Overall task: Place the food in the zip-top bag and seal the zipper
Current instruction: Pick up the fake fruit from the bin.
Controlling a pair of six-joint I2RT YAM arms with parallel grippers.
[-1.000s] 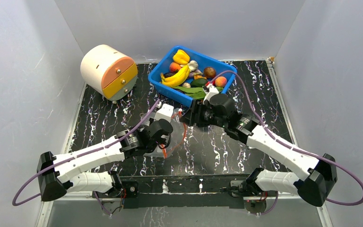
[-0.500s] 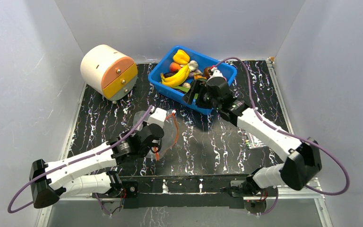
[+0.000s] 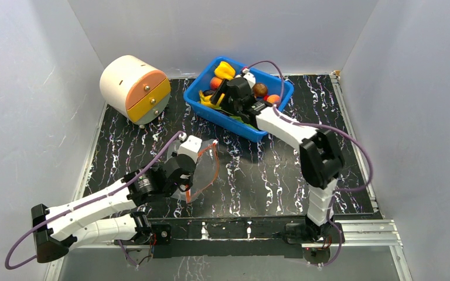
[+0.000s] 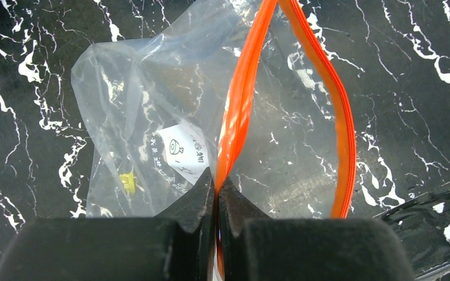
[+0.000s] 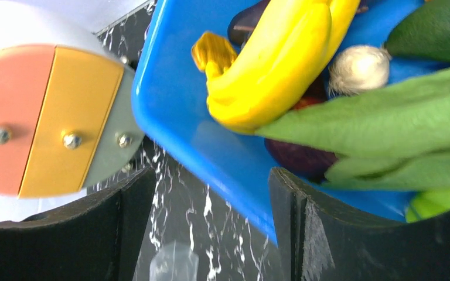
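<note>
Partly open, the right end effector [image 5: 208,196] hovered, the banana [image 5: 275,58] just ahead, slanting crosswise; the left end effector [image 4: 217,188] pinched the zipper [image 4: 243,99].

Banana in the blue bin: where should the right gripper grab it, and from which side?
Take the banana mid-body, jaws across its thickness, from above. It lies on top of the pile with its middle bare. The blue bin wall crowds its lower tip and green leaves lie alongside, so a sideways approach looks poor. The right gripper is open.
</note>
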